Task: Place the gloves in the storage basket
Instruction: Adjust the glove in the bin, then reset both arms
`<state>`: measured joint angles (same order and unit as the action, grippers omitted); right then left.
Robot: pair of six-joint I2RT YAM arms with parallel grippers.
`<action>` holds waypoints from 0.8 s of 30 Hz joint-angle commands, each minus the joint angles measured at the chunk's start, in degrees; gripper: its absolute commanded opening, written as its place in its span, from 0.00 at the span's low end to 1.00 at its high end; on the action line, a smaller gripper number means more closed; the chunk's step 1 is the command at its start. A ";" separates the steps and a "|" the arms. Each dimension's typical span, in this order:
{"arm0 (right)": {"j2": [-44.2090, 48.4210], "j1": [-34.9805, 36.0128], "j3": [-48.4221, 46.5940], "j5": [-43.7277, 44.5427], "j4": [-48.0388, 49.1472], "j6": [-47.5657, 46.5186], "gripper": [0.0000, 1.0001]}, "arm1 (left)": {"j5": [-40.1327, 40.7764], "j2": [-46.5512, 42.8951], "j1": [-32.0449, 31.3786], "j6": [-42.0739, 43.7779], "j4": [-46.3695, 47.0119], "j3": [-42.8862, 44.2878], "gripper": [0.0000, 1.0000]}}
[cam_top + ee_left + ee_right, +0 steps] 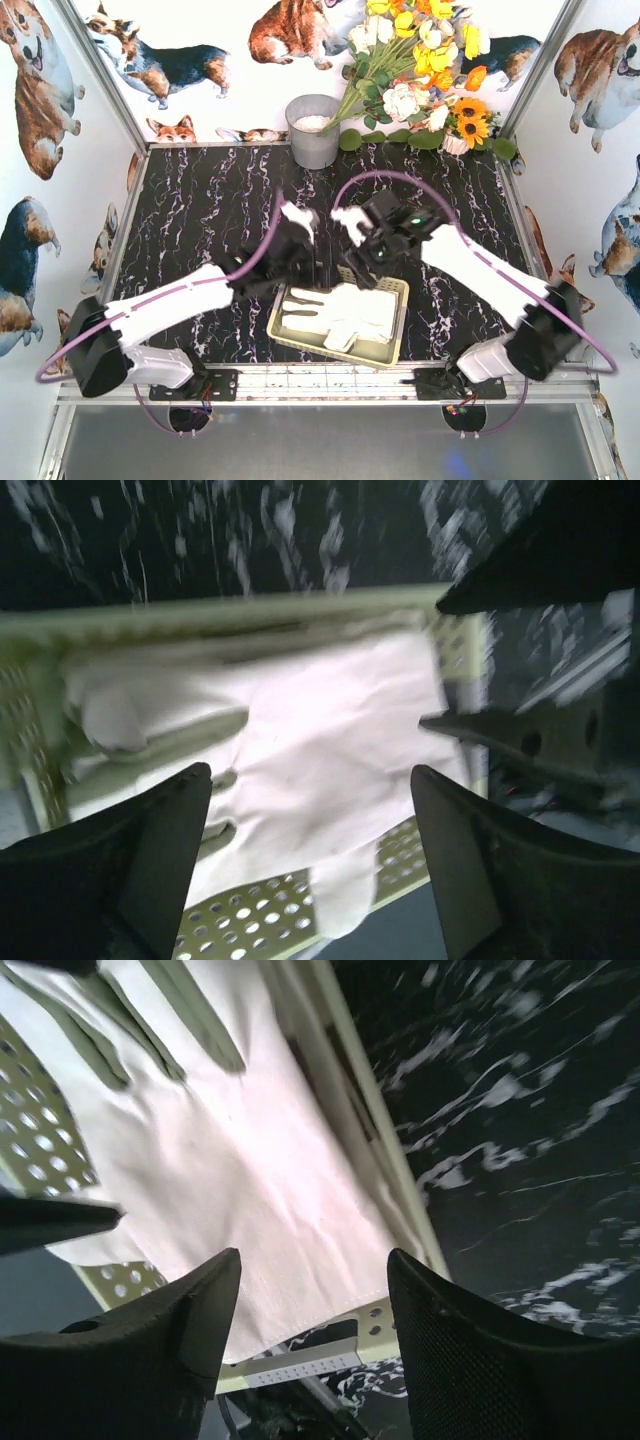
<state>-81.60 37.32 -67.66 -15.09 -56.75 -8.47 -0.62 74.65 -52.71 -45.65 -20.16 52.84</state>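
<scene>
while left hand (310,780) hovers, gloves (350,310) lie beneath.

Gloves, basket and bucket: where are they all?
gloves (350,310), top view, middle of the white pile.
storage basket (385,355), top view, its near right corner.
bucket (313,140), top view, its grey side.

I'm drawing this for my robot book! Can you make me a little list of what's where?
gloves: white pile lying inside the storage basket
storage basket: cream, holey sides, near the front edge of the table
left tool: open, above the gloves, holding nothing
right tool: open, above the gloves, holding nothing
bucket: grey, at the back of the table
flowers: back right corner
</scene>
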 commanded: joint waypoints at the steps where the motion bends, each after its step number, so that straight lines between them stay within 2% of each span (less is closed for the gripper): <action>1: 9.12 -0.72 -7.90 6.13 1.71 3.87 0.67 | 1.29 -3.62 7.07 10.76 -5.83 9.54 0.84; 3: 12.80 -2.35 -7.87 8.95 4.43 5.06 0.80 | 0.36 -4.18 12.96 16.07 -7.70 12.79 0.97; 4: 14.13 -3.77 -7.27 10.06 6.00 6.20 0.85 | -0.25 -4.36 16.33 18.64 -8.18 13.81 1.00; 8: 19.41 -14.61 -1.28 12.30 13.47 11.43 0.95 | 0.82 -5.11 32.92 28.41 -6.24 13.15 1.00; 10: 22.31 -20.27 4.59 14.47 19.83 13.22 1.00 | 2.62 -7.15 40.01 30.67 -0.44 6.59 1.00; 13: 26.57 -27.44 16.15 18.90 32.53 14.51 1.00 | 6.04 -12.98 49.32 31.37 14.13 -7.16 1.00; 16: 31.20 -29.04 30.06 26.03 49.68 13.72 1.00 | 10.96 -18.44 52.00 35.74 32.03 -23.00 1.00; 19: 34.17 -29.06 44.44 31.68 70.28 11.79 1.00 | 11.60 -20.92 51.93 41.29 49.25 -34.60 1.00; 21: 34.59 -29.06 50.63 33.37 77.71 10.46 1.00 | 11.41 -19.60 51.92 43.15 55.54 -38.12 1.00; 24: 32.58 -29.13 54.29 33.42 82.33 9.51 1.00 | 8.51 -15.03 52.01 44.84 61.49 -39.73 1.00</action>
<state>-48.86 8.29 -15.31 13.58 2.52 3.09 9.30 56.36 -0.89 -6.55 20.43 13.87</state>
